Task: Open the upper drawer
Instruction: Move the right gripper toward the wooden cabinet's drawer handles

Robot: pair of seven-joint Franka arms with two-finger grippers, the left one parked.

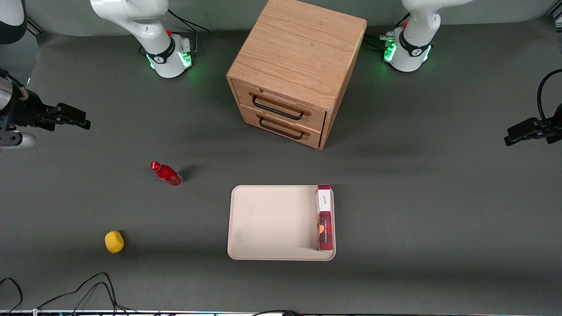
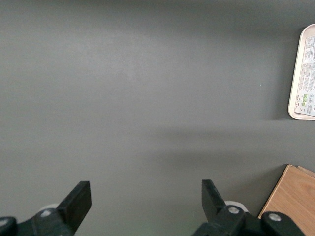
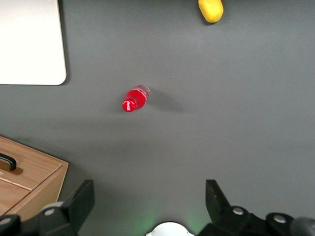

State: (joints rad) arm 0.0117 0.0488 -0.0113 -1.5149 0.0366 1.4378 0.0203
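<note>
The wooden cabinet [image 1: 298, 48] stands at the middle back of the table. Its upper drawer [image 1: 281, 102] is closed flush, with a black wire handle [image 1: 277, 108] across its front. The matching lower drawer [image 1: 281, 125] sits just below it, also closed. My right gripper [image 1: 81, 118] is open and empty, raised above the table toward the working arm's end, well apart from the cabinet. In the right wrist view the gripper [image 3: 150, 196] hangs over the mat, with a corner of the cabinet [image 3: 34, 179] beside it.
A red bottle [image 1: 167, 174] stands on the mat, nearer the front camera than the gripper. A yellow fruit [image 1: 114, 242] lies nearer still. A beige tray [image 1: 272, 221] holding a red box [image 1: 324, 217] sits in front of the cabinet. Cables [image 1: 88, 289] lie at the front edge.
</note>
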